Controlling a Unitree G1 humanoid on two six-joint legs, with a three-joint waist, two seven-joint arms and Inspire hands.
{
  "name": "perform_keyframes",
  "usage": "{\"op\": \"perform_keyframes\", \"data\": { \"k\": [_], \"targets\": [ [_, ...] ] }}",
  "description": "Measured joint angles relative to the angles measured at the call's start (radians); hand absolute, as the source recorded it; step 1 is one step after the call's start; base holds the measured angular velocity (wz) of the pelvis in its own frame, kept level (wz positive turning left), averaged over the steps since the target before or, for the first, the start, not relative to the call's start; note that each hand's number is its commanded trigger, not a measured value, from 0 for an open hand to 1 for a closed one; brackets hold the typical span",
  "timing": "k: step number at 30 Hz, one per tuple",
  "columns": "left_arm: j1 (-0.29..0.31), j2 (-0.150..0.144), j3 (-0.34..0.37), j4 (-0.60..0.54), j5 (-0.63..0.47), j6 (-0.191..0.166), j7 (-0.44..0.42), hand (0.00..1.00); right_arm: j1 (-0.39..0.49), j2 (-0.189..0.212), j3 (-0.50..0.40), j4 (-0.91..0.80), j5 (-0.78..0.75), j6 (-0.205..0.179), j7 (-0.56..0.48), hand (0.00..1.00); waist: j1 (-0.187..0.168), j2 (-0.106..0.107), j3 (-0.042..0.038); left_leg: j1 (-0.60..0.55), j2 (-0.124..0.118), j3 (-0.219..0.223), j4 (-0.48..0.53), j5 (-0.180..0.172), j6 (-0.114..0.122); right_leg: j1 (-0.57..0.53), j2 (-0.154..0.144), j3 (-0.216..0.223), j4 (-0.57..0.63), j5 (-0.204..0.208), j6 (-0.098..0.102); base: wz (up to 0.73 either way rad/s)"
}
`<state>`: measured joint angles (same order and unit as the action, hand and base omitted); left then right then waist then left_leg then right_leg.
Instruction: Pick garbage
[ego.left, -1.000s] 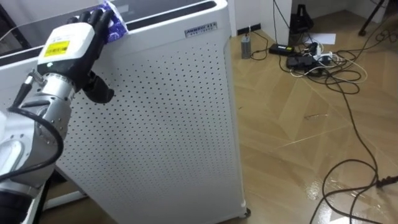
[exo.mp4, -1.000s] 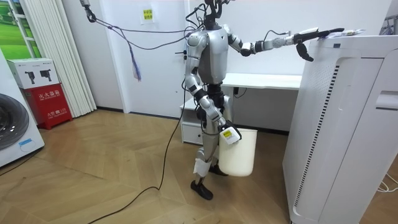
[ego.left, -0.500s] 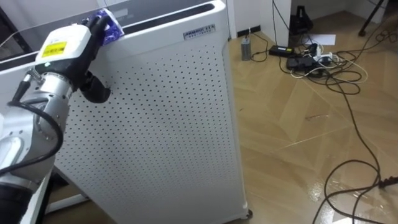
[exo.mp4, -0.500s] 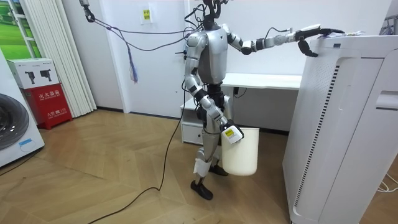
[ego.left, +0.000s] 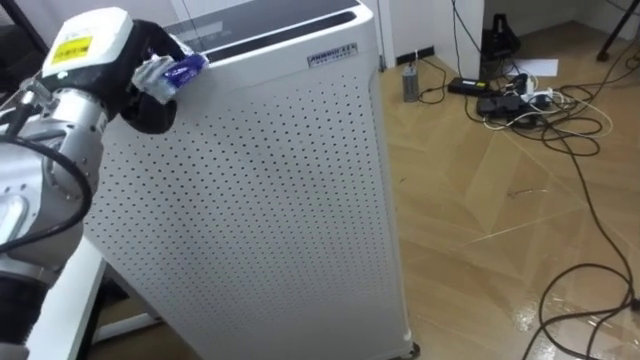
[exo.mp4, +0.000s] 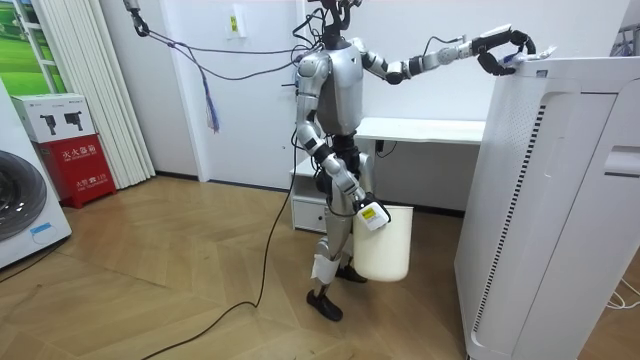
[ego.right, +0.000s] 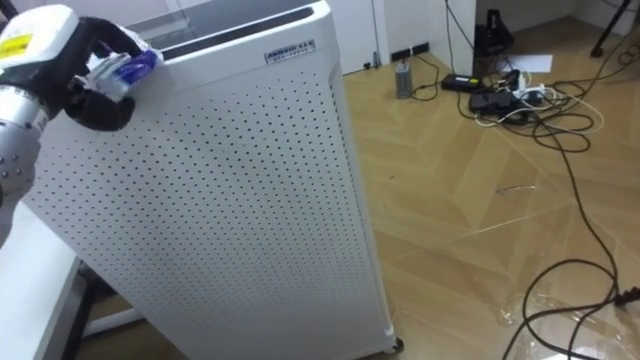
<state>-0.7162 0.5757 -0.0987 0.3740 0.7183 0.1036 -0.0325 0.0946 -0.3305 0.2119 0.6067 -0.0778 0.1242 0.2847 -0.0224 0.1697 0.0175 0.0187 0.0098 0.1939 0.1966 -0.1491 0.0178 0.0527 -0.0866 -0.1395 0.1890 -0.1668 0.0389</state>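
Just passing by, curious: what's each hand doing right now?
Left hand: closing on a blue wrapper.
Right hand: holding the white bin's rim.

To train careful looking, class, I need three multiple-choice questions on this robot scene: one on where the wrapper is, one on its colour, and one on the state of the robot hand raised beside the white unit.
1. Where is the wrapper?
A. on the floor
B. in the left robot hand, up beside the top of the white perforated unit
C. in the white bin

2. What colour is the wrapper?
A. blue and white
B. red
C. green

3. The left robot hand is:
A. open and flat
B. shut and empty
C. closing on the wrapper

Answers:
1 B, the wrapper sits in the raised hand by the unit's top.
2 A, blue and white both show on it.
3 C, the hand curls round the wrapper.
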Motion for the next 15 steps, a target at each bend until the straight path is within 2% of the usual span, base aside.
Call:
{"op": "perform_keyframes", "data": {
  "k": [10, 15],
  "targets": [
    [-0.003, 0.000, 0.019, -0.007, -0.001, -0.002, 0.001, 1.00, -0.007, 0.001, 0.000, -0.001, -0.001, 0.000, 0.002, 1.00, 0.002, 0.003, -0.0032, -0.005, 0.000, 0.000, 0.001, 0.001, 0.002, 0.001, -0.001, 0.000, 0.014, 0.001, 0.000, 0.00],
    [-0.002, 0.000, 0.021, -0.010, -0.035, -0.004, 0.015, 1.00, -0.009, 0.000, 0.000, -0.005, 0.001, 0.000, 0.008, 1.00, 0.001, 0.003, -0.0035, -0.004, -0.001, 0.000, 0.001, 0.002, 0.003, 0.000, -0.002, 0.001, 0.013, 0.001, 0.000, 0.00]
  ]
}}
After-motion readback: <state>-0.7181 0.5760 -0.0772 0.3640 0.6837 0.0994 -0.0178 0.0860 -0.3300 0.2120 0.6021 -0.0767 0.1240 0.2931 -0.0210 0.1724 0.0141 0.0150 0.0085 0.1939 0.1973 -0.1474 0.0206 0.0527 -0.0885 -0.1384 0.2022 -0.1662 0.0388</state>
